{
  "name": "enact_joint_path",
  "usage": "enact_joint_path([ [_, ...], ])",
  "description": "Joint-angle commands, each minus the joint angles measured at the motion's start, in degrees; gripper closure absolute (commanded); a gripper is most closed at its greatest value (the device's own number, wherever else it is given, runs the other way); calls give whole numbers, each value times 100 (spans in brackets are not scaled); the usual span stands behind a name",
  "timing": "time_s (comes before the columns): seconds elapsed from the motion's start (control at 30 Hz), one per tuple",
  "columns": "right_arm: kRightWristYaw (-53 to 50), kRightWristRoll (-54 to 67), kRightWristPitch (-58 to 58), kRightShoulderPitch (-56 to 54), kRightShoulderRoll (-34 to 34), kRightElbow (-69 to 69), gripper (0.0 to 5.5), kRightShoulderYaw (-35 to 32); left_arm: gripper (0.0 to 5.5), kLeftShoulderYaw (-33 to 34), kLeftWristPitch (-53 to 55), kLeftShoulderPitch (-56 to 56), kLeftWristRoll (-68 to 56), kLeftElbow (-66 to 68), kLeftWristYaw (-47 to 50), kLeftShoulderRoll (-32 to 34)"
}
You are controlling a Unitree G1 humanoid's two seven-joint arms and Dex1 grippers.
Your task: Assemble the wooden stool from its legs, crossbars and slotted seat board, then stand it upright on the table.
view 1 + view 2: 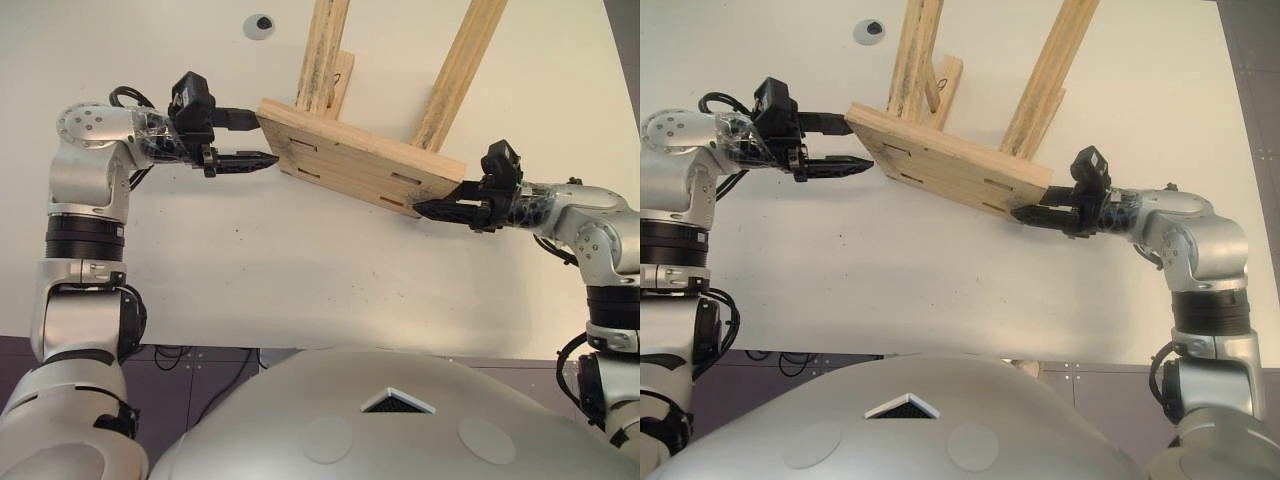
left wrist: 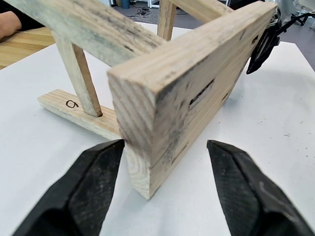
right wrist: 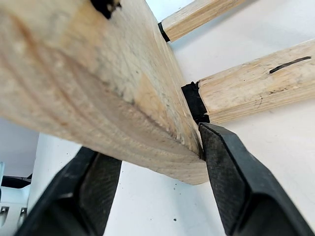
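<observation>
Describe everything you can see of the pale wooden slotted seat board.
The pale wooden slotted seat board is a thick rectangular plank, smudged grey, with four dark slots in its face. It stands on edge on the white table, two wooden legs joined behind. The right gripper straddles one corner; the open left gripper straddles the other end.
</observation>
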Motion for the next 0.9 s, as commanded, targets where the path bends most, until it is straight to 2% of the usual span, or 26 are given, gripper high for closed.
enact_joint_path([
  [0.03,313,-168,-97,-182,-252,312,307,247,242,-80,-97,-160,72,126,26,-185],
  [0.27,1227,-453,-715,-758,-594,1083,320,472,242,-109,-355,-317,193,429,74,-389],
  [0.43,1751,-623,-929,-1097,-643,1511,325,665,242,-190,-156,-240,32,290,-106,-574],
  [0.63,2085,-671,-790,-1316,-633,1719,327,789,327,-65,264,-147,-259,62,122,-915],
  [0.77,2259,-342,-47,-1748,-590,1783,330,737,335,172,1452,347,-431,-930,1058,-870],
  [0.9,2639,282,1158,-2106,-737,1362,335,616,335,944,3947,1092,-1850,-3150,2269,-873],
])
